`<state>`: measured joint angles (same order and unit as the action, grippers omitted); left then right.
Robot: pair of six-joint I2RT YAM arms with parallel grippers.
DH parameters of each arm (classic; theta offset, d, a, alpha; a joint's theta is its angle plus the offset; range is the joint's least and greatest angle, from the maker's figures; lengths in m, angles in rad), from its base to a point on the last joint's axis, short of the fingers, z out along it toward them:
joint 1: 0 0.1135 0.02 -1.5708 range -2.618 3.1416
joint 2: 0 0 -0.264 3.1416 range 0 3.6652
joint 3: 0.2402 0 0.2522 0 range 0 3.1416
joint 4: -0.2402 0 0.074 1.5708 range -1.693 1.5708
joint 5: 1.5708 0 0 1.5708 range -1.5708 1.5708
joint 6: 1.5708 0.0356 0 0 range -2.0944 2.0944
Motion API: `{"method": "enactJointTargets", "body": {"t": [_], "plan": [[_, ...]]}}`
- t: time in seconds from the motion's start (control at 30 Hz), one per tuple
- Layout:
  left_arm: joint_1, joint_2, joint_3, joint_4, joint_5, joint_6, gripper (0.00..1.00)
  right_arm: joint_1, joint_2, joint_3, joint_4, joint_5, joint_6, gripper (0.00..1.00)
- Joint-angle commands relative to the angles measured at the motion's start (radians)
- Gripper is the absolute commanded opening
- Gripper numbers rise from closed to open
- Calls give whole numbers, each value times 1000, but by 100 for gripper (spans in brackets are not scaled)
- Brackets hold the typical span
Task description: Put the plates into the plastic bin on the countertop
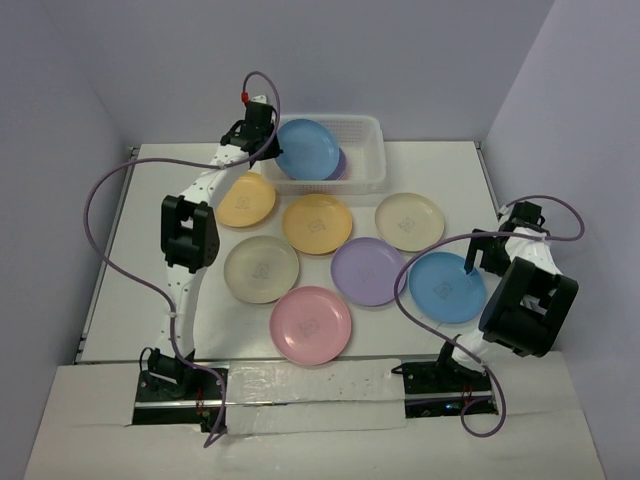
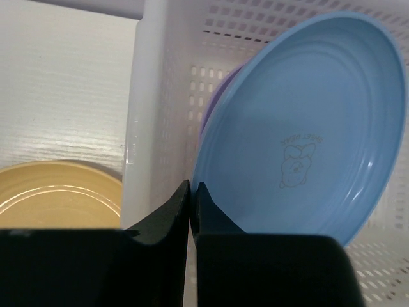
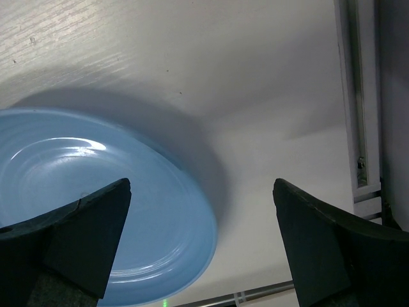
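While my left gripper (image 2: 194,189) pinches the rim of a round matte blue plastic plate (image 2: 307,128), tilted inside the perforated translucent white plastic bin (image 2: 153,96), my right gripper (image 3: 201,192) gapes wide above a second blue plate (image 3: 77,173), flat on the matte white countertop (image 3: 192,64).

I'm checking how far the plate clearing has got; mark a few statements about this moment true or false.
1. Seven plates lie on the countertop outside the plastic bin. True.
2. The plastic bin holds nothing. False: a tilted blue plate and a lavender plate are in it.
3. The left gripper is shut on the tilted blue plate's rim. True.
4. The right gripper grips the pink plate. False: it is open above the other blue plate.
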<state>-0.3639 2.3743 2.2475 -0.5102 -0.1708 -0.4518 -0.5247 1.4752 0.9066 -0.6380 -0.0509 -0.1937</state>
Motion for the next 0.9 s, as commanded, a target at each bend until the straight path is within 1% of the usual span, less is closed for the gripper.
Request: {"method": "enactJointTargets", "body": {"t": [0.0, 0.03, 0.07, 0.13, 0.2, 0.3, 0.37, 0.5, 0.67, 0.73, 0.8, 0.87], "plan": [[13, 9, 69, 107, -24, -27, 19, -9, 33, 12, 16, -27, -14, 97], [13, 14, 69, 108, -17, -26, 27, -9, 41, 16, 13, -32, -15, 97], [13, 17, 69, 112, -2, -21, 40, -9, 52, 24, 7, -49, -17, 95], [13, 16, 74, 116, 16, -14, 56, -7, 75, 32, 3, -78, -26, 92], [13, 4, 87, 112, 30, -7, 75, -6, 94, 43, 0, -87, -38, 88], [13, -37, 123, 106, 32, 6, 91, -1, 134, 57, 0, -81, -57, 81], [13, -82, 131, 109, 34, 14, 93, 0, 153, 64, 2, -76, -63, 79], [15, -250, 84, 127, 52, 47, 99, 16, 183, 79, 13, -80, -92, 73], [27, -398, 6, 107, 101, 105, 99, 36, 212, 84, 38, -58, -117, 67], [48, -457, -40, 80, 158, 117, 99, 41, 223, 84, 57, -53, -128, 59], [98, -528, -120, 67, 259, 107, 99, 43, 237, 88, 64, -56, -137, 43], [158, -593, -213, 74, 391, 85, 99, 43, 245, 101, 66, -61, -145, 27]]}}
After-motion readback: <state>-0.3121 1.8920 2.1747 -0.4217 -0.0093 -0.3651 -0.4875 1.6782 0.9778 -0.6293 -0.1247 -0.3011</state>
